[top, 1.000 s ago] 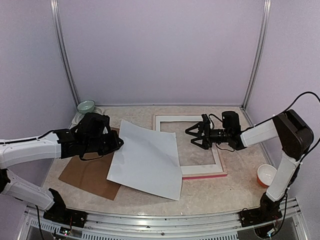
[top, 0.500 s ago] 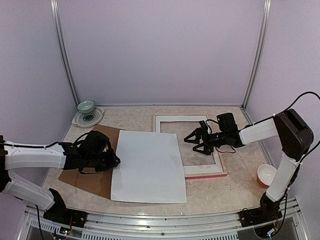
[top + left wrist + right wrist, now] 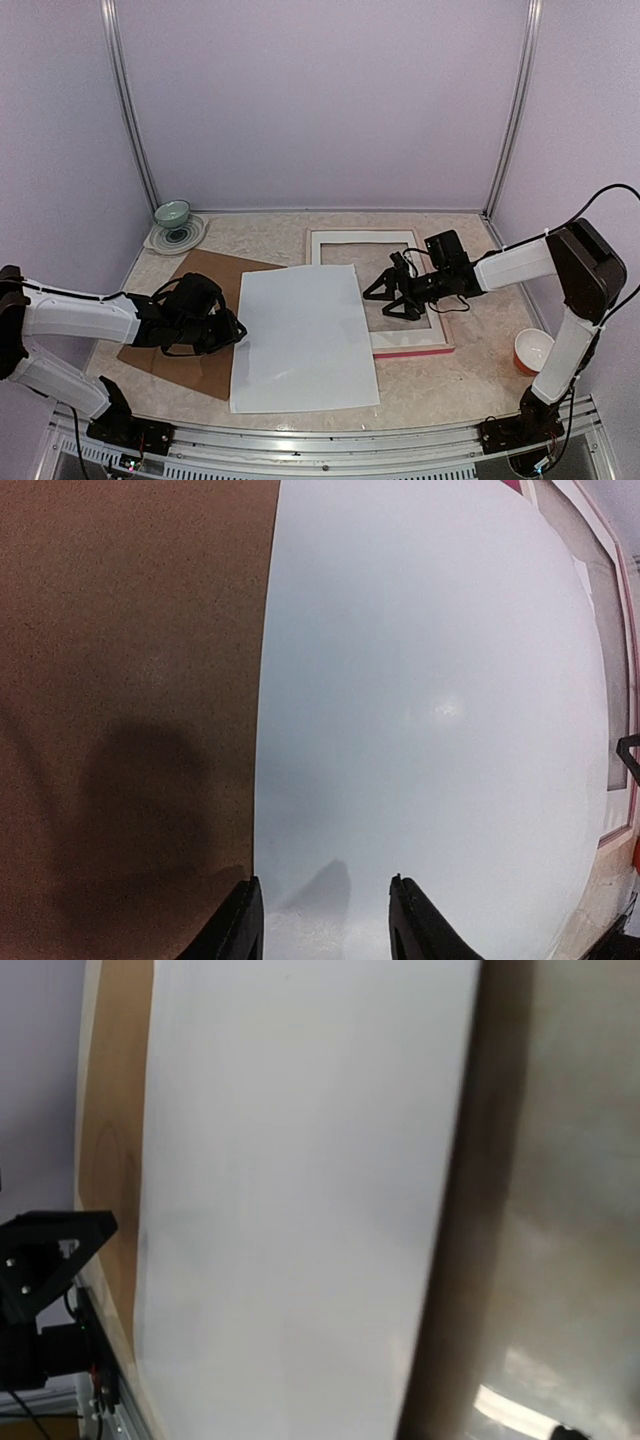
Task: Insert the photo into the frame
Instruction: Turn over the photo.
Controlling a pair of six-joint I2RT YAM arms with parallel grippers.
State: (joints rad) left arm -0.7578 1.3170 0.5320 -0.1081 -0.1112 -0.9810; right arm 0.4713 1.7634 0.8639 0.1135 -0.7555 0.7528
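Photo lies flat, white back up, left edge on the brown backing board, right edge over the left rail of the frame. So it must travel right. My right gripper, jaws wide, hovers nearer the frame. My left gripper sits at the photo's left edge, fingers apart, gripping nothing. Sheet is thin, smooth and bendy; rails are narrow and rigid.

The photo lies flat with its blank white side up, its left part over a brown board and its right edge covering the left rail of the frame. The left gripper sits low at the photo's left edge. The right gripper hangs over the frame's opening, jaws spread wide.
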